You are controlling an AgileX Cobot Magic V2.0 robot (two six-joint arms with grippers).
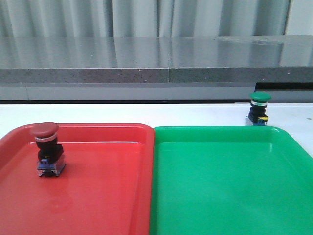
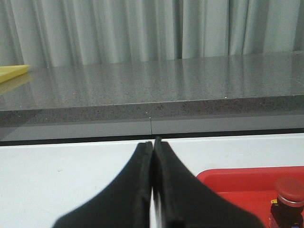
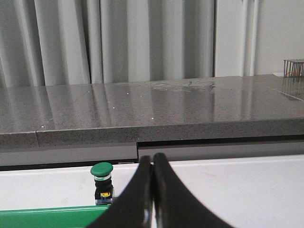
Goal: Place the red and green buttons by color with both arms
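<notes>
Standing upright: red button [image 1: 47,149] in red tray [image 1: 107,196], green button [image 1: 258,108] outside.

No readable text, label, brand, number or sign shows in any of the views.

The flat red plastic tray [image 1: 98,196] and flat green plastic tray [image 1: 230,191] look smooth and glossy. The dark-red mushroom-cap button [image 1: 46,149] and green mushroom-cap button [image 1: 258,107] carry black collars. The speckled grey stone-like counter [image 1: 156,61] is polished, reflecting pleated grey cloth curtains [image 1: 146,17]. The black gripper fingers [image 2: 137,190] look matt.
</notes>
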